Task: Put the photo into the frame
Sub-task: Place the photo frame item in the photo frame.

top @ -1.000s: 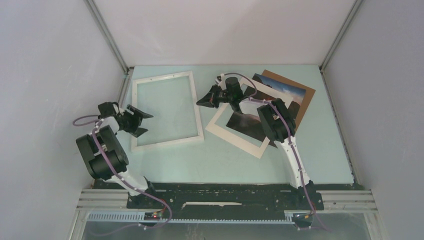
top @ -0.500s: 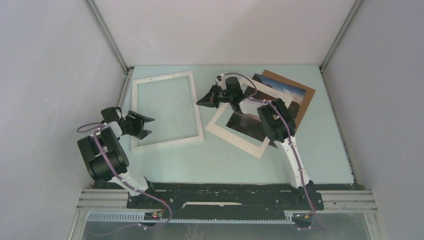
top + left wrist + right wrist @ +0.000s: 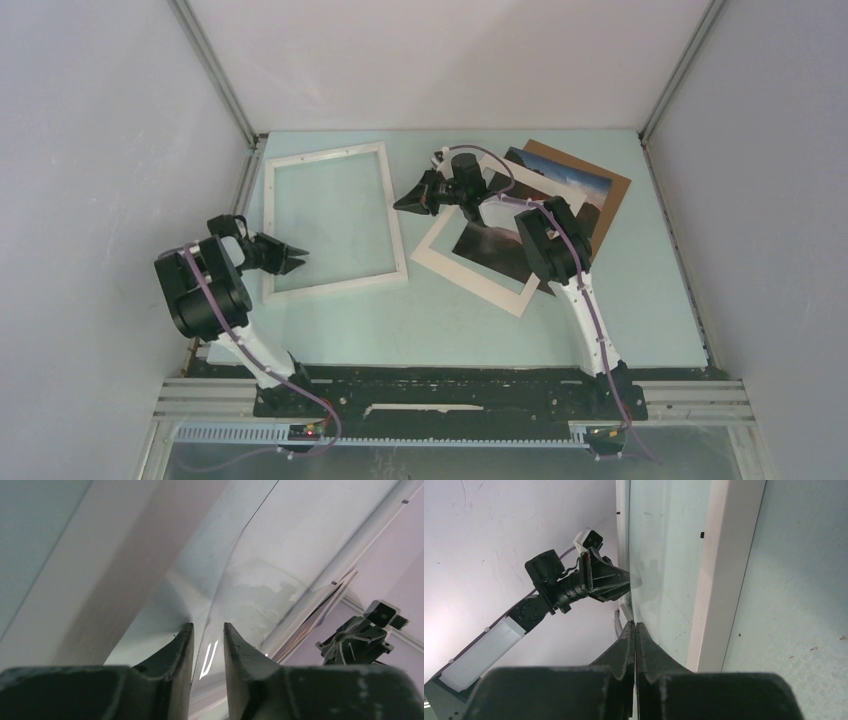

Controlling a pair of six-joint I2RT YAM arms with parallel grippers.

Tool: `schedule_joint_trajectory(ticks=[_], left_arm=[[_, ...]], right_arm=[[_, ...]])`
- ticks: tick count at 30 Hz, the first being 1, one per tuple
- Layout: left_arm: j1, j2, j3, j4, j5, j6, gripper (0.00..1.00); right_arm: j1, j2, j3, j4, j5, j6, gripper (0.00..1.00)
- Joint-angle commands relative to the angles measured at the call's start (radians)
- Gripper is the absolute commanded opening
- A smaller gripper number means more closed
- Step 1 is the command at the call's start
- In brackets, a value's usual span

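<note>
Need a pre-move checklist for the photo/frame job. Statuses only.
1. Left fingers at the near-left part of the frame: ok.
2. Left fingers gripping something: not yet. A gap shows, and the edge of a clear sheet runs into it.
3. Right fingers empty: ok, shut on nothing, beside the frame's right rim.
4. Photo reachable: ok, right of the frame, partly on the backing board.
5. Photo in frame: not ok.

You had soft, even light from above in the overhead view, with only faint shadows on the table (image 3: 450, 320). In your left wrist view a bright streak of glare sat on the clear pane (image 3: 250, 580), and the fingers (image 3: 175, 655) of the left gripper (image 3: 206, 640) were dark and blurred up close.
</note>
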Motion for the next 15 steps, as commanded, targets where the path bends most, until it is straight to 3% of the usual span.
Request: schedule_joint_trajectory(ticks=[1,7,9,11,15], left_arm=[[-0.008,0.009,0.049,-0.009,0.002,0.049,0.25],[-0.007,-0.077,0.035,-0.076,-0.057,0.11,0.16],[-0.008,-0.11,0.036,-0.102,-0.082,0.132,0.13],[-0.009,-0.139,0.044,-0.133,-0.104,0.155,0.11],[-0.011,-0.21,0.063,-0.19,-0.16,0.199,0.08]], right_arm=[[0.009,-0.012,0.06,-0.047,-0.02,-0.042,0.0],[0.008,0.0,0.111,-0.167,-0.009,-0.093,0.17],[0.012,0.012,0.138,-0.209,-0.008,-0.115,0.12],[0.014,0.019,0.152,-0.22,-0.003,-0.121,0.01],[0.017,0.008,0.127,-0.204,0.011,-0.138,0.0]])
